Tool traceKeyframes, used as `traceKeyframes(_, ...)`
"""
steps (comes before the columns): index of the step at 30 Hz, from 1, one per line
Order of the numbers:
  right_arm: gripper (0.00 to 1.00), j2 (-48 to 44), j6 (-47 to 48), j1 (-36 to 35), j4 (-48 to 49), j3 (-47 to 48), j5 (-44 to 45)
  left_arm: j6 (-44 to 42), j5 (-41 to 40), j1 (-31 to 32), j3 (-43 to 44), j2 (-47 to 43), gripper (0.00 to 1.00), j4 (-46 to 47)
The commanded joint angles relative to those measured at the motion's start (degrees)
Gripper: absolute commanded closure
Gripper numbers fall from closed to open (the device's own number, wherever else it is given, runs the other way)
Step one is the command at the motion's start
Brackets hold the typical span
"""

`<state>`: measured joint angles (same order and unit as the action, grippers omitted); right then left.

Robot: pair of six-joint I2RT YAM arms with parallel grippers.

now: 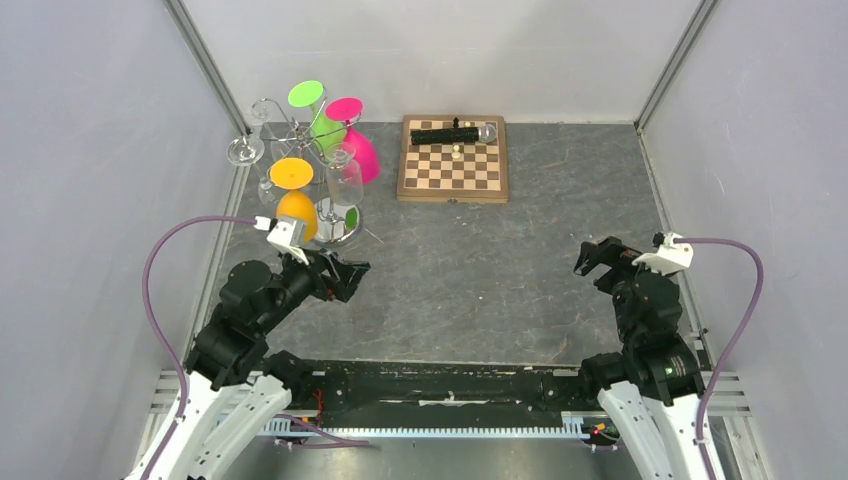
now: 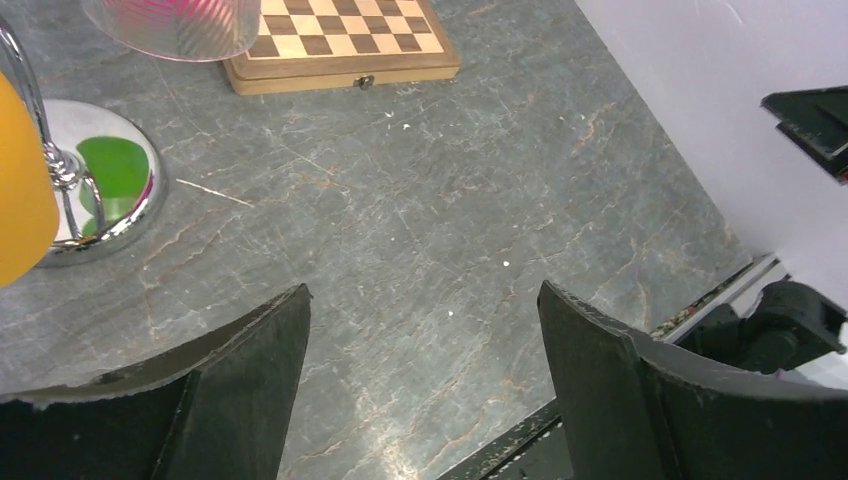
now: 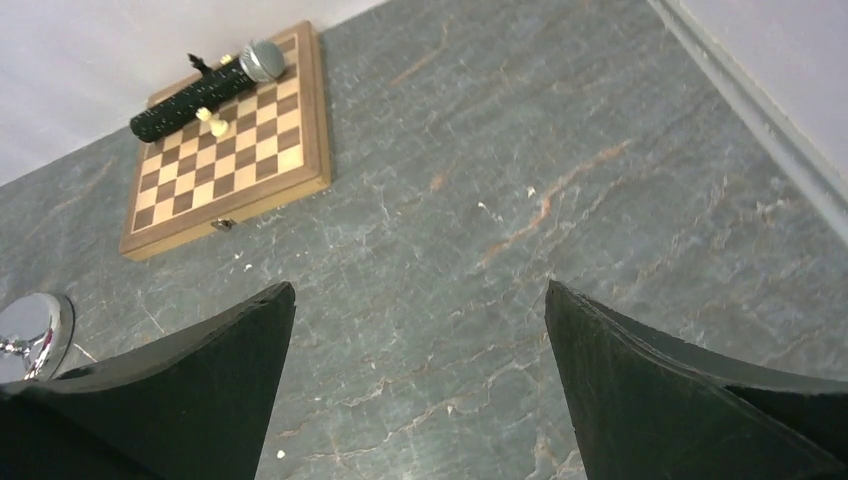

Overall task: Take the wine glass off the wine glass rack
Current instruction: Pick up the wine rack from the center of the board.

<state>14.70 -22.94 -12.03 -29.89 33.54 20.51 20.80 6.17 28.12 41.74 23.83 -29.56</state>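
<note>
The silver wire wine glass rack point(image 1: 300, 135) stands at the back left on its round mirrored base point(image 1: 345, 230). Upside-down glasses hang on it: a green one point(image 1: 326, 130), a pink one point(image 1: 362, 155), an orange one point(image 1: 297, 214) and clear ones point(image 1: 345, 180). My left gripper point(image 1: 350, 274) is open and empty, high over the table just in front of the base. The left wrist view shows the base point(image 2: 130, 215), the orange bowl point(image 2: 18, 190) and the pink bowl point(image 2: 180, 25). My right gripper point(image 1: 592, 257) is open and empty at the right, far from the rack.
A wooden chessboard point(image 1: 452, 160) lies at the back centre with a black microphone point(image 1: 450, 133) and small pieces on it; it also shows in the right wrist view point(image 3: 230, 150). White walls enclose the grey stone table point(image 1: 480, 280) on three sides.
</note>
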Motion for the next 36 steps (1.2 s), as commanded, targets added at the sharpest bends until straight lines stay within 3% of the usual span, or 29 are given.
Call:
traceKeyframes(1, 0.02, 4.6, -6.2, 0.0, -4.0, 4.6, 2.4, 5.9, -0.2, 0.2, 3.1, 0.6, 0.08, 1.4)
traceKeyframes(2, 0.02, 5.3, -5.5, 0.0, -4.1, 5.1, 1.1, 6.4, -0.8, 0.2, 3.3, 0.0, 0.03, 1.0)
traceKeyframes(7, 0.02, 9.4, 2.8, 0.0, -4.0, 8.7, -7.5, 4.5, 2.0, 0.2, 3.6, -2.2, 0.01, 2.1)
traceKeyframes(12, 0.02, 12.8, 5.5, 0.0, -2.6, 11.7, -10.5, 2.4, 1.1, 0.2, 11.6, 4.7, 0.03, -6.9)
traceKeyframes(18, 0.02, 17.6, 9.7, 0.0, -1.7, 14.6, -11.1, 0.0, 10.5, 0.2, 16.9, 8.7, 0.03, -9.8)
traceKeyframes(27, 0.02, 29.0, 11.7, 0.0, -5.9, 25.1, -15.7, 1.5, 5.8, 0.2, 27.1, 15.9, 0.06, -18.7)
traceKeyframes(31, 0.02, 30.9, 10.8, 0.0, -5.8, 26.1, -17.7, 1.8, 8.1, 0.2, 33.2, 20.3, 0.06, -21.3)
traceKeyframes(36, 0.02, 31.6, 10.5, 0.0, -6.3, 27.3, -18.1, 2.5, 3.2, 0.2, 39.0, 21.8, 0.04, -21.9)
